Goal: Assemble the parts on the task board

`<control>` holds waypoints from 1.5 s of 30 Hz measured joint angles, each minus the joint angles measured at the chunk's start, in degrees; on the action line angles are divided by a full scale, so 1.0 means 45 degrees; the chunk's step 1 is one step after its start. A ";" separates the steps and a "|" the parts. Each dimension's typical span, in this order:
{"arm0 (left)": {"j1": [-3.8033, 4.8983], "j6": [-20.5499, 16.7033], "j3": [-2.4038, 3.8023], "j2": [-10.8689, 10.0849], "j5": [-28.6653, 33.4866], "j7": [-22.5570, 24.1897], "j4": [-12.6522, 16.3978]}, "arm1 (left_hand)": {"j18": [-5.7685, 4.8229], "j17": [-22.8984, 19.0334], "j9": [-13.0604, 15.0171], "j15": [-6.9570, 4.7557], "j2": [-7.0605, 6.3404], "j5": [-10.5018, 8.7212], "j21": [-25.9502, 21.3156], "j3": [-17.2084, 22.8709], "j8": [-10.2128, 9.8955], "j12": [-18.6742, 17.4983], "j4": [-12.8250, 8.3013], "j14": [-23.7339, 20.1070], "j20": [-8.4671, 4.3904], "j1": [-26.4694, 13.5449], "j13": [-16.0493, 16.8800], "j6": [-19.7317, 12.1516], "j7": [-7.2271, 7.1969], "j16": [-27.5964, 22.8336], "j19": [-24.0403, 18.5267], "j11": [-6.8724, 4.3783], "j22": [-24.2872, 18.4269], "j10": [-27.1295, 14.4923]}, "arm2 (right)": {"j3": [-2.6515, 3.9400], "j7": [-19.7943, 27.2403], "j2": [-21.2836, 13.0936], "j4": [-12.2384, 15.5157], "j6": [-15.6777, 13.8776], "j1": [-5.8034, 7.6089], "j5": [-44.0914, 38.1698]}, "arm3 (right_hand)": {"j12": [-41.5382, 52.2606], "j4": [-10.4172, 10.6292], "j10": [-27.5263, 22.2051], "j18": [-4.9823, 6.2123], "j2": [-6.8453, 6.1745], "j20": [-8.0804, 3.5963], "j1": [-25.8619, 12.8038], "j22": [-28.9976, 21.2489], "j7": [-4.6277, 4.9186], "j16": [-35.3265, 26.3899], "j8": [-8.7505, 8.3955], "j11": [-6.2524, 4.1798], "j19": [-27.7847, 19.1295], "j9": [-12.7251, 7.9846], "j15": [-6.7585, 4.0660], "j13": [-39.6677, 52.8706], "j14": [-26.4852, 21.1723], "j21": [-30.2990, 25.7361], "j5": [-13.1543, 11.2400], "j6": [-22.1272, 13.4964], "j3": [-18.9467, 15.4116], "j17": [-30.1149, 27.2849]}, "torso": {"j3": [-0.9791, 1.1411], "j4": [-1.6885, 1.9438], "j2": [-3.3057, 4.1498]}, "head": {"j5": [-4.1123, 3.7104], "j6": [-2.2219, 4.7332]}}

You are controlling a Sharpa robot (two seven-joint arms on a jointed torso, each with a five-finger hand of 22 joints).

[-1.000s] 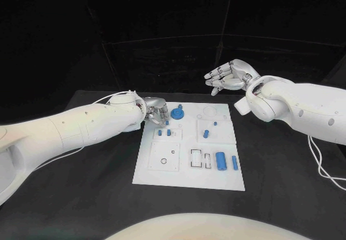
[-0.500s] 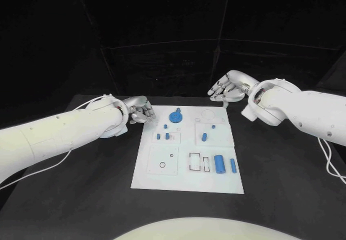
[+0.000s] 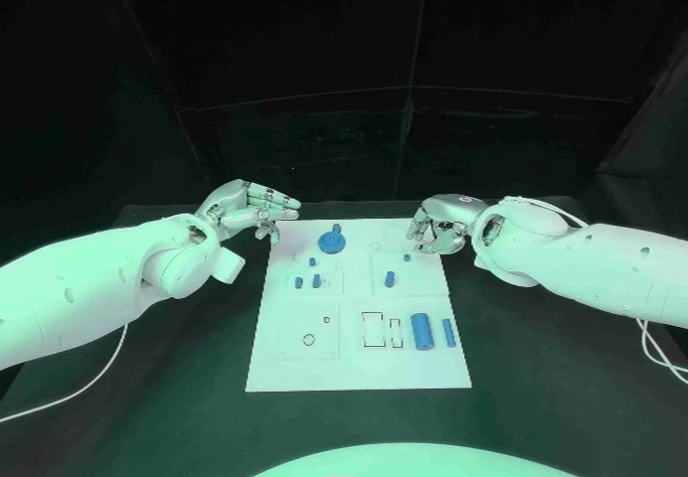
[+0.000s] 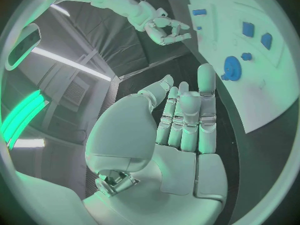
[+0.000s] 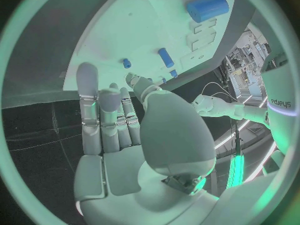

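Two empty robot hands, left (image 3: 253, 210) and right (image 3: 435, 225), fingers apart; one task board (image 3: 287, 360), several blue parts (image 3: 422, 329)

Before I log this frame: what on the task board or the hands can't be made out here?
- Right robot hand, head view: whether its fingertips touch the task board; its own fingers hide the contact.
- Small blue parts, head view: too small to tell seated from loose.
- Large blue cylinder, right wrist view: fisheye bending hides its seating.

Two glossy white arms with thin white cables, silver-jointed hands, slim segmented fingers (image 4: 187, 115).
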 measured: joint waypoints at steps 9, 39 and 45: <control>-0.0042 0.0417 -0.0015 -0.0398 0.2048 0.1151 0.0884 | 0.0000 -0.0156 -0.0013 0.0001 0.0051 0.0000 -0.0084 -0.0120 0.0000 0.0054 0.0049 -0.0091 0.0043 -0.0051 0.0018 -0.0001 -0.0001 -0.0108 -0.0043 0.0000 -0.0066 0.0000 | 0.0002 -0.0375 0.0035 0.0161 0.0003 -0.0368 -0.1162 | -0.0100 0.0066 -0.0382 0.0002 -0.0049 0.0042 -0.0049 0.1498 0.0325 0.1528 -0.0102 0.0200 0.0042 -0.0001 0.0140 0.0001 0.0047 0.1415 -0.0001 -0.0329 0.0066 0.1154 | 0.0009 0.0026 0.0000 | 0.0078 -0.0094; -0.0073 0.0516 -0.0043 -0.0503 0.2892 0.1674 0.1124 | 0.0135 -0.0353 -0.0010 0.0046 0.0131 0.0000 -0.0231 -0.0229 0.0001 0.0187 0.0020 -0.0227 -0.0001 0.0037 0.0041 -0.0049 0.0046 -0.0154 -0.0088 -0.0001 -0.0199 0.0001 | 0.0022 -0.0503 0.0723 -0.0394 0.0355 -0.0624 -0.1737 | -0.0039 -0.0093 0.0170 -0.0396 0.0324 0.0203 0.0218 0.4342 0.0110 0.3487 -0.0046 -0.0024 -0.0032 0.0053 0.0136 0.0014 0.0043 0.3937 -0.0701 0.0297 0.1454 0.2617 | 0.0006 0.0018 0.0000 | 0.0175 -0.0200; -0.0073 0.0540 -0.0044 -0.0503 0.2905 0.1674 0.1120 | 0.0134 -0.0083 -0.0010 0.0047 0.0342 0.0000 -0.0231 -0.0120 0.0001 0.0256 -0.0089 -0.0227 -0.0001 0.0249 0.0059 -0.0049 0.0045 -0.0083 -0.0088 -0.0001 -0.0213 0.0001 | 0.0043 -0.0503 0.0779 -0.0420 0.0413 -0.0635 -0.1751 | -0.0037 -0.0093 0.0172 -0.0394 0.0324 0.0153 0.0218 0.4658 0.0111 0.3598 -0.0046 -0.0026 0.0018 0.0053 0.0135 0.0017 0.0043 0.4163 -0.0702 0.0297 0.1527 0.2661 | 0.0005 0.0018 -0.0004 | 0.0173 -0.0201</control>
